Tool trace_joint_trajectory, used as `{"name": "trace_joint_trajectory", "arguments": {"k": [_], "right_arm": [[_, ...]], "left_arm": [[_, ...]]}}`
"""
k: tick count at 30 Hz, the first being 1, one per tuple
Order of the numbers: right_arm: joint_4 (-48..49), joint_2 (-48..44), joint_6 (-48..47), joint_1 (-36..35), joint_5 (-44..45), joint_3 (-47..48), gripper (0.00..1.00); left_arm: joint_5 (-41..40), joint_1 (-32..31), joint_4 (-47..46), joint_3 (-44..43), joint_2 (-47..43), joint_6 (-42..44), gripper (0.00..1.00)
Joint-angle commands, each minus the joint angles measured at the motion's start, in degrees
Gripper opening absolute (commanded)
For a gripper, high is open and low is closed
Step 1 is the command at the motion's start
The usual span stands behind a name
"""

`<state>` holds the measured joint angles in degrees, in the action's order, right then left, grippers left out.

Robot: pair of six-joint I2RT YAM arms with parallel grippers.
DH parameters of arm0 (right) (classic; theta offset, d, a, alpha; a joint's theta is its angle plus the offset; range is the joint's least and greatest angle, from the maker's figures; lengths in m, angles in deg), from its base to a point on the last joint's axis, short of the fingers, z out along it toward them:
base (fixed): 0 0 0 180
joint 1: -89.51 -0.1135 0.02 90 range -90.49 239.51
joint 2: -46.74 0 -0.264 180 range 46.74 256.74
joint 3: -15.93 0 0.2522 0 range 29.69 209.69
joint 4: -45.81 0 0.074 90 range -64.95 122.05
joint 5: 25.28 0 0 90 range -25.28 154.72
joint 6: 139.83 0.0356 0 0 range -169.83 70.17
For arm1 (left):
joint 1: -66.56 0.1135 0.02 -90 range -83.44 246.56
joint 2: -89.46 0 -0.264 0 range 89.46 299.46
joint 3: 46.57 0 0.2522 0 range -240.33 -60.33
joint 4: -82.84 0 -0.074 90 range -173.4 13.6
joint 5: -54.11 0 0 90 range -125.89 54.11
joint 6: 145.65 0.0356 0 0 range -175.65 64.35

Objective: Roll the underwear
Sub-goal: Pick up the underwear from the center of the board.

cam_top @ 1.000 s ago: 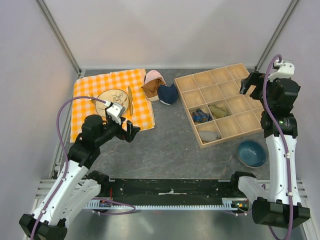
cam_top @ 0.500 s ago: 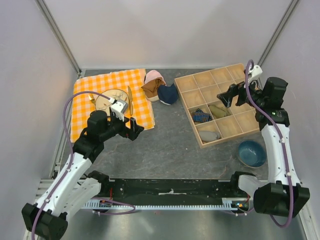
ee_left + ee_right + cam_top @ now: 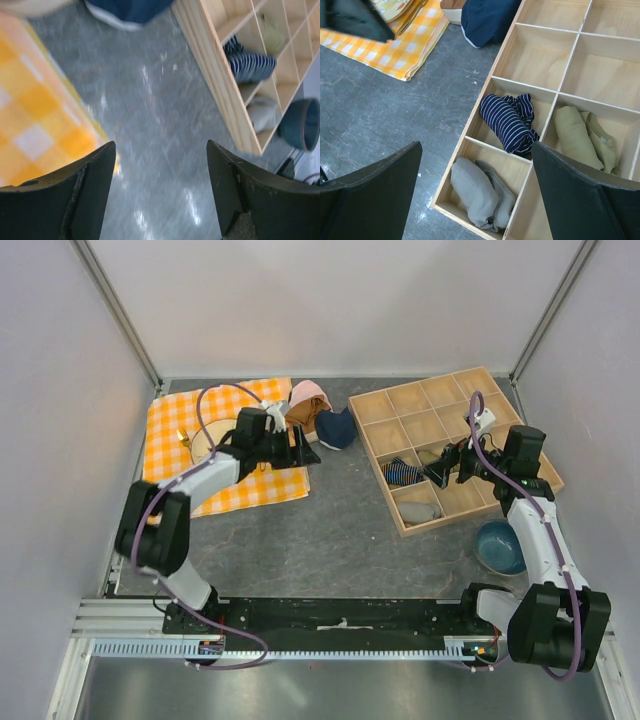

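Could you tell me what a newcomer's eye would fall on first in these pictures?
The bright orange checked cloth at the far left draws the eye first. On the right, a wooden compartment tray holds three rolled garments, while the navy underwear lies loose between them, with the right gripper open close by.

Soft, even white light fills the overhead view. The wooden tray (image 3: 412, 398) throws only a faint shadow on the grey worktop (image 3: 340, 530), and the whole picture is sharp except for the motion-blurred left arm. The left wrist view is blurred and streaky, with pale patches of glare on the worktop just beside the tray's wall. The right wrist view is crisp over the tray, but the fingers (image 3: 370, 195) of the right pincer (image 3: 477, 145) are dark, soft-edged shapes.
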<state>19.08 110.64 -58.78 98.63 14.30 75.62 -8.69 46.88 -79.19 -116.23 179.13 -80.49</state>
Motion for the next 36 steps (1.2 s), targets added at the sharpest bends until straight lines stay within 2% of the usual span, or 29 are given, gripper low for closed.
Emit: {"name": "trace_joint_trajectory", "arguments": {"k": [1,5,7,14,22,31,33,36], "right_arm": [[2.8,-0.8,-2.0,-0.1,-3.4,2.0,0.98],[2.3,-0.9,-2.2,-0.3,-3.6,2.4,0.98],[1.0,-1.0,-3.3,-0.4,-2.5,2.8,0.98],[-1.1,-0.3,-4.6,-0.8,-2.0,4.1,0.98],[-1.9,-0.1,-5.2,-0.9,-2.1,4.3,0.98],[-2.1,-0.4,-5.6,-0.9,-2.2,4.2,0.98],[-2.1,-0.4,-5.6,-0.9,-2.2,4.2,0.98],[-2.1,-0.4,-5.7,-0.9,-2.2,4.1,0.98]], "left_arm": [[2.4,0.2,-7.8,-11.7,12.7,-7.6,0.77],[0.9,0.3,-9.1,-19.1,22.5,-9.6,0.70],[-1.6,0.3,-9.4,-21.8,26.2,-10.6,0.69],[-6.7,0.3,-8.4,-27.2,32.7,-9.2,0.67],[-6.3,0.3,-7.0,-32.0,37.8,-7.6,0.53],[-0.1,0.6,-10.3,-31.6,35.4,-4.8,0.05],[1.0,0.6,-11.5,-30.8,33.8,-4.4,0.02],[2.7,0.6,-13.8,-28.1,29.8,-4.6,0.02]]}}
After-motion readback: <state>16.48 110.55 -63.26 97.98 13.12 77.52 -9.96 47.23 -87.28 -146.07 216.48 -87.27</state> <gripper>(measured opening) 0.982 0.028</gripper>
